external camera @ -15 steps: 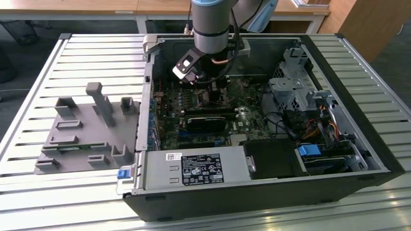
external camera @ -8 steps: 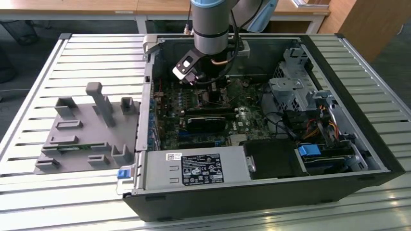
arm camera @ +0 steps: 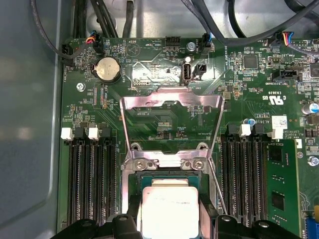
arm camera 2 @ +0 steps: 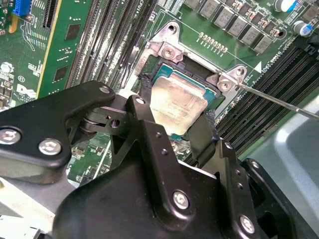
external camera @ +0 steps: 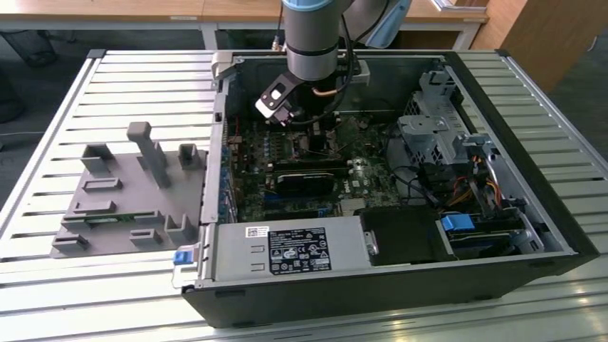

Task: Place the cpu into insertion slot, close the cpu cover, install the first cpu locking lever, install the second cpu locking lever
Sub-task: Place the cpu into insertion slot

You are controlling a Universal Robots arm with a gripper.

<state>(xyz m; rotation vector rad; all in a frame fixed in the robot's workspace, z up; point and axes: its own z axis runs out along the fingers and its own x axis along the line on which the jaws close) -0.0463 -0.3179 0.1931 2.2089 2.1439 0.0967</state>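
The cpu (arm camera 2: 178, 99), a silvery-beige square chip, sits between my black fingers (arm camera 2: 144, 117) directly over the insertion slot (arm camera 2: 164, 74), whose dark rim shows around it. My gripper (arm camera 2: 177, 117) is shut on the chip's two opposite edges. In the first wrist view the cpu (arm camera: 169, 211) is over the slot (arm camera: 164, 180), and the cpu cover (arm camera: 169, 99) stands swung open behind it. A thin locking lever (arm camera 2: 279, 102) sticks out unlatched beside the socket. In the exterior view the gripper (external camera: 285, 107) is low inside the computer case.
Black memory slots (arm camera: 89, 184) flank the socket on both sides. A coin battery (arm camera: 106, 68) and cables lie beyond the cover. A black card (external camera: 309, 178), the power supply (external camera: 285, 253) and a drive cage (external camera: 432, 135) crowd the case. A grey fixture (external camera: 124, 192) stands on the slatted table.
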